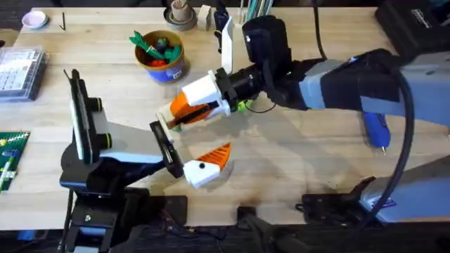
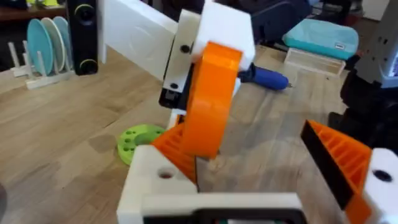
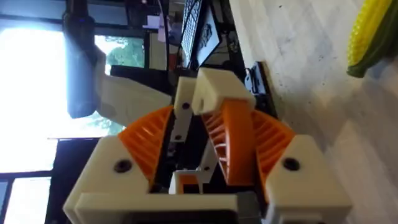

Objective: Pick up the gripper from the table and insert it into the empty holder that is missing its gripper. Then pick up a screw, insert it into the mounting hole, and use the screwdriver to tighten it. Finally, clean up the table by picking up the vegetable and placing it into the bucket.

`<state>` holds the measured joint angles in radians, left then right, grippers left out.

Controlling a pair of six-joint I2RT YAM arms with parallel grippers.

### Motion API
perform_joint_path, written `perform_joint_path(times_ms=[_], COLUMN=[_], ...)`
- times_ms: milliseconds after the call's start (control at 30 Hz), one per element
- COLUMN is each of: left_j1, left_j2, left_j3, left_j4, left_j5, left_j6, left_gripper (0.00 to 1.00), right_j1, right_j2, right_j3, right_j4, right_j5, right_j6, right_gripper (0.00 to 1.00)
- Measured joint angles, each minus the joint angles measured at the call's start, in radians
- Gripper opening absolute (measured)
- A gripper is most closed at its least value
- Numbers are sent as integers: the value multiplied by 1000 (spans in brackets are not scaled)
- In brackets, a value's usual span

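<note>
step: insert, orange wedge (image 3: pixel 235 146) seems seated under holder (image 3: pixel 214 93) (not sure if fully) | my right gripper (image 1: pixel 184 109) is letting go of the wedge above mid desk (image 1: pixel 295 154) | my left gripper (image 1: pixel 207 163) wide, empty | next: fetch screw, needs the mounting hole held steady

Pale wood table (image 1: pixel 295 151), matt; screwdriver (image 1: pixel 375 129) glossy blue plastic.

We can read no text, label, brand, number or sign on anything on the bench (image 1: pixel 295 151).
</note>
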<state>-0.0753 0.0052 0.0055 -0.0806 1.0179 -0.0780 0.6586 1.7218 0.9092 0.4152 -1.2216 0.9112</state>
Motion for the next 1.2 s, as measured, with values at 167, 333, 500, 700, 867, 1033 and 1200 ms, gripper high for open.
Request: perform_joint_path(times_ms=[167,333,500,700,867,1033,1200], left_j1=[-4,-6,-6,-6,-6,-6,-6], left_j2=[0,0,0,0,0,0,0], left_j3=[0,0,0,0,0,0,0], left_j4=[-8,-10,-10,-10,-10,-10,-10], left_j5=[38,53,61,63,63,63,63], left_j6=[2,2,2,2,2,2,2], left_gripper=[993,992,992,993,993,993,993], right_j1=[2,-15,-81,-169,-254,-330,-359], right_j2=[0,0,0,0,0,-5,-98], right_j3=[0,0,0,0,0,0,3], right_j4=[6,5,5,5,-7,-162,-454], right_j5=[-50,-70,-51,44,142,255,384], right_j6=[-3,-16,-55,-125,-195,-316,-502], right_gripper=[879,889,892,892,894,894,896])
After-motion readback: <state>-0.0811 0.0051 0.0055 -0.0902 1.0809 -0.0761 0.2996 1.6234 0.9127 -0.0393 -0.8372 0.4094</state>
